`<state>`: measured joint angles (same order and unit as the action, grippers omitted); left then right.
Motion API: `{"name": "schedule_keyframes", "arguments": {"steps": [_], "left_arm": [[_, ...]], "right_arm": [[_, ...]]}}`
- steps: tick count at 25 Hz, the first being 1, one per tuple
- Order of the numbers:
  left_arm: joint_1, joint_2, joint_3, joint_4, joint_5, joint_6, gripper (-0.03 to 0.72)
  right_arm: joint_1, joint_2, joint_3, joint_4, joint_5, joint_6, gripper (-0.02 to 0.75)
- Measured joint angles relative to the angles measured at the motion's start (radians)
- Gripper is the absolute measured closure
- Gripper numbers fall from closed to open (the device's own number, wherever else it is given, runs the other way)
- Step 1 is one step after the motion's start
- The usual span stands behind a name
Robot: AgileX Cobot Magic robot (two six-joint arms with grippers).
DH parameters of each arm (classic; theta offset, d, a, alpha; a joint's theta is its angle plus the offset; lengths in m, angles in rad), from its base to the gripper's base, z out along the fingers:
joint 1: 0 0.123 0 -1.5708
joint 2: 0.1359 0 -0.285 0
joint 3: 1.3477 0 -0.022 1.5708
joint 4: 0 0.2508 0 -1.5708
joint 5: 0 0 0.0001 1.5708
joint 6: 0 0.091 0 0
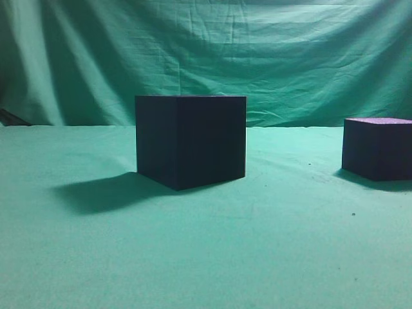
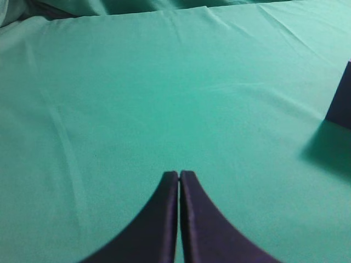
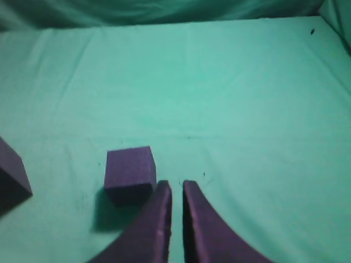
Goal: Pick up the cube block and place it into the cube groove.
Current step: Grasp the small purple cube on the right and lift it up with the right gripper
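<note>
The cube block (image 1: 378, 148) is a small purple cube with a lighter top, standing at the right edge of the exterior view. The cube groove (image 1: 190, 138) is a large near-black box in the middle of the table. In the right wrist view my right gripper (image 3: 176, 185) is shut and empty, hovering just right of the cube block (image 3: 129, 172); a corner of the groove (image 3: 11, 175) shows at the left edge. In the left wrist view my left gripper (image 2: 179, 174) is shut and empty over bare cloth, with a corner of the groove (image 2: 343, 101) at the right edge. Neither gripper shows in the exterior view.
A green cloth (image 1: 206, 257) covers the table and a green curtain (image 1: 206, 51) hangs behind it. A thin dark object (image 1: 9, 118) sits at the far left edge. The groove casts a shadow to its left.
</note>
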<state>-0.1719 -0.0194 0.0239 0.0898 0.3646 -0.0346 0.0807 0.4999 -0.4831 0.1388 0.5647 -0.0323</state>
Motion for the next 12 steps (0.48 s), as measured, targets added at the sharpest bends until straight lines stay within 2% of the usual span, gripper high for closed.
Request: {"name": "schedule_keyframes", "arguments": {"steps": [4,7,12], "left_arm": [[0.0,0.0,0.0,0.0,0.0,0.0,0.688],[0.0,0.0,0.0,0.0,0.0,0.0,0.688],[0.0,0.0,0.0,0.0,0.0,0.0,0.688]], "right_arm": [[0.0,0.132,-0.087,0.004,0.15,-0.142,0.672],[0.012,0.262,-0.144,0.004,0.218,-0.181,0.672],[0.154,0.495,-0.251,0.0,0.272,-0.187,0.672]]}}
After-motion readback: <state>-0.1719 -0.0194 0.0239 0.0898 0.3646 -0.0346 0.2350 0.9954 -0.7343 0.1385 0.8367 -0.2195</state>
